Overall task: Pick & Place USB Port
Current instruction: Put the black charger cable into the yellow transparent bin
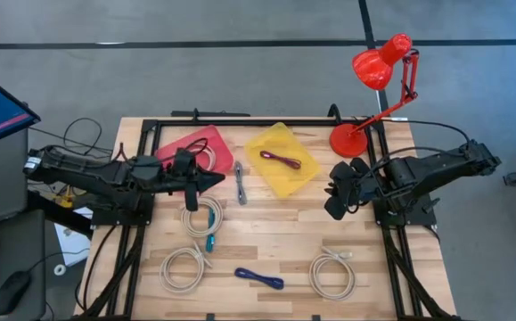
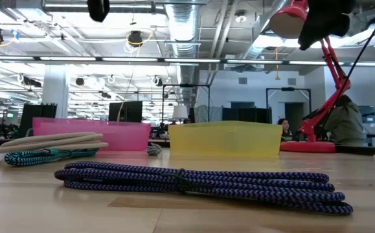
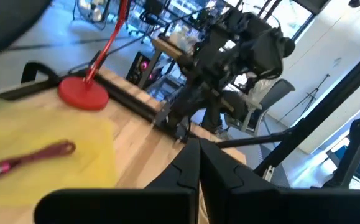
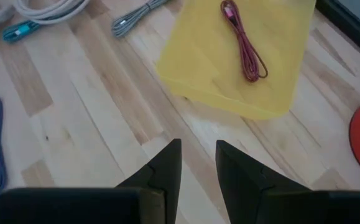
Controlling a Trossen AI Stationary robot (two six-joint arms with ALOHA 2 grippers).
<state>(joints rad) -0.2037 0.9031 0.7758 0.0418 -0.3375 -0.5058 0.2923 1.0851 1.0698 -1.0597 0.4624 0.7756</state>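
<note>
Several coiled USB cables lie on the wooden table. A maroon cable [image 1: 280, 160] [image 4: 244, 40] lies in the yellow tray [image 1: 284, 174]. A cable loop rests in the pink tray [image 1: 186, 143]. A grey cable [image 1: 239, 184], a white-and-teal coil [image 1: 202, 218], two white coils [image 1: 184, 267] [image 1: 331, 273] and a blue cable [image 1: 259, 278] [image 2: 200, 181] lie loose. My left gripper [image 1: 215, 181] [image 3: 198, 155] is shut, hovering by the front right edge of the pink tray, holding nothing. My right gripper [image 1: 333, 194] [image 4: 198, 163] is slightly open, right of the yellow tray, above bare wood.
A red desk lamp [image 1: 382, 67] stands with its base [image 1: 348, 140] at the far right corner, close to my right arm. A black frame [image 1: 240, 120] runs around the table. Bare wood shows between the blue cable and the yellow tray.
</note>
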